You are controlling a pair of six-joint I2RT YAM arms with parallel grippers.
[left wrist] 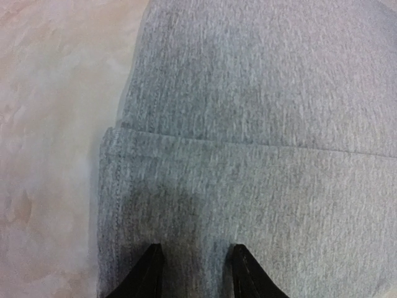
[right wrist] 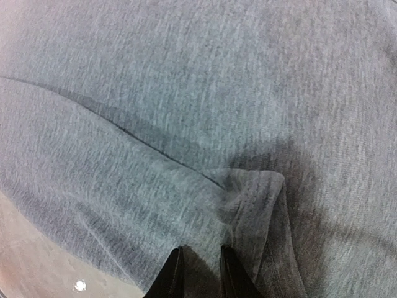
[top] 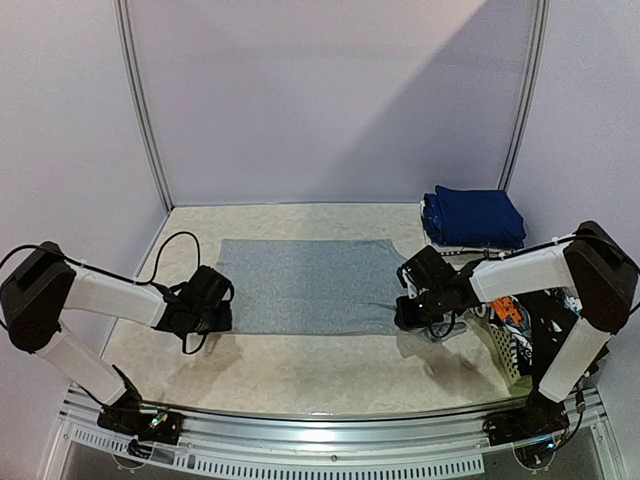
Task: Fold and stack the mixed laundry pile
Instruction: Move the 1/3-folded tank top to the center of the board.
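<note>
Beneath both grippers, shirt (top: 300, 285) lying flat, left gripper (left wrist: 197, 251) over its folded hem, fingers (left wrist: 146, 276) apart, grip cannot be told, right gripper (right wrist: 201, 251) part open over a puckered edge fold.

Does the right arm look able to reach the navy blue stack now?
Probably yes: the navy blue stack lies close beyond the right arm's fingers, nothing between, and they are apart over the grey shirt.

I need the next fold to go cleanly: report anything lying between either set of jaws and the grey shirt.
Nothing visible does. Both wrist views show only the grey shirt at the tips of the left jaws and right jaws. The folded navy stack and white basket sit off to the right, not on it.
</note>
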